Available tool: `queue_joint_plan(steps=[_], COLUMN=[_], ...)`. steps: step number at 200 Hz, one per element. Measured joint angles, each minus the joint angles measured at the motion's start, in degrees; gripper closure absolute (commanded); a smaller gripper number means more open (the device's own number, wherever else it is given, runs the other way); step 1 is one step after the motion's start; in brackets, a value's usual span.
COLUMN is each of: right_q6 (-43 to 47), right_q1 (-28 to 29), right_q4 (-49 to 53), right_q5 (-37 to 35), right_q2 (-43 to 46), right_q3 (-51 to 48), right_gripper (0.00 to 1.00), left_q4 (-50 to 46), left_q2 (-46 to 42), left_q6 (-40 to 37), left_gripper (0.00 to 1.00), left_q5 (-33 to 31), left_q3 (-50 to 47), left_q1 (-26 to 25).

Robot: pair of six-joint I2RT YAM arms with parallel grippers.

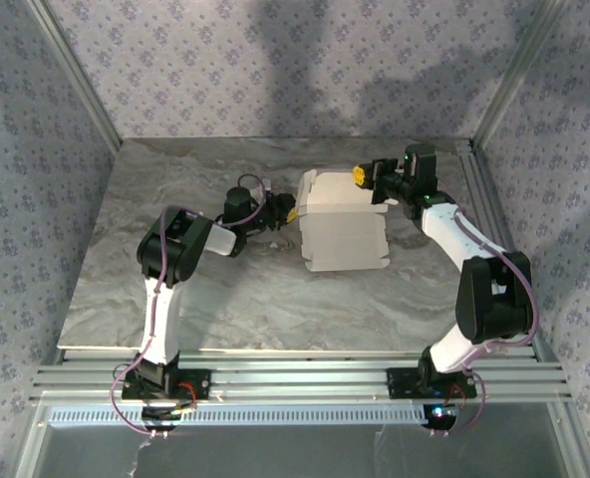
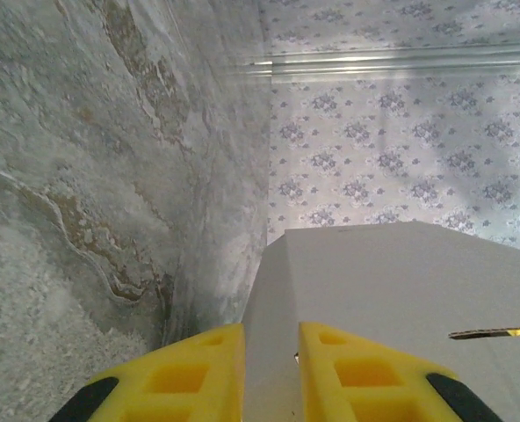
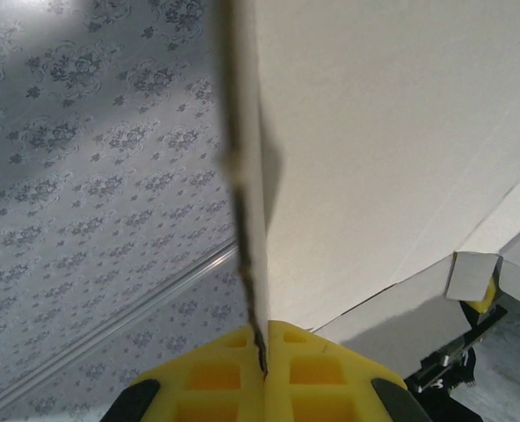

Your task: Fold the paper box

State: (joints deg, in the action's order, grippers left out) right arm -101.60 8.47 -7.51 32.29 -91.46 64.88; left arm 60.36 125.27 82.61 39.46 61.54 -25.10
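Observation:
The paper box (image 1: pixel 345 224) lies in the middle of the table as a white creased blank, partly raised, with small tabs along its edges. My left gripper (image 1: pixel 287 212) is at its left edge. In the left wrist view the yellow fingers (image 2: pixel 198 369) sit either side of a folded side panel of the paper box (image 2: pixel 400 281), and the left gripper (image 2: pixel 270 330) is part open. My right gripper (image 1: pixel 360 176) is at the box's far right corner. There the right gripper (image 3: pixel 264 327) is shut on the thin edge of an upright panel (image 3: pixel 374 132).
The marbled grey tabletop (image 1: pixel 175 289) has free room left and in front of the box. Patterned walls close the back and sides. Aluminium rails (image 1: pixel 295 378) run along the near edge by the arm bases, and a metal frame bar (image 1: pixel 489 199) runs along the right side.

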Motion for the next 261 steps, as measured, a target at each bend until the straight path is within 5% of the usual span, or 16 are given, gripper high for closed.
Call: queue_joint_plan(steps=[119, 203, 261], right_q6=[-0.8, 3.3, 3.5], right_q1=[-0.8, 1.1, 1.4], right_q4=[-5.1, -14.2, -15.5], right_q5=[0.0, -0.4, -0.6], right_q2=[-1.2, -1.0, -1.0], right_q3=[-2.7, -13.1, -13.6], right_gripper=[1.00, 1.00, 1.00], left_q4=[0.6, -15.5, -12.7], left_q2=[-0.2, -6.1, -6.7], left_q6=[-0.1, -6.4, -5.7], left_gripper=[0.78, 0.78, 0.72], left_q5=[-0.1, -2.7, -5.8], left_q3=[-5.0, -9.8, -11.4], left_q1=[-1.3, -1.3, -1.3])
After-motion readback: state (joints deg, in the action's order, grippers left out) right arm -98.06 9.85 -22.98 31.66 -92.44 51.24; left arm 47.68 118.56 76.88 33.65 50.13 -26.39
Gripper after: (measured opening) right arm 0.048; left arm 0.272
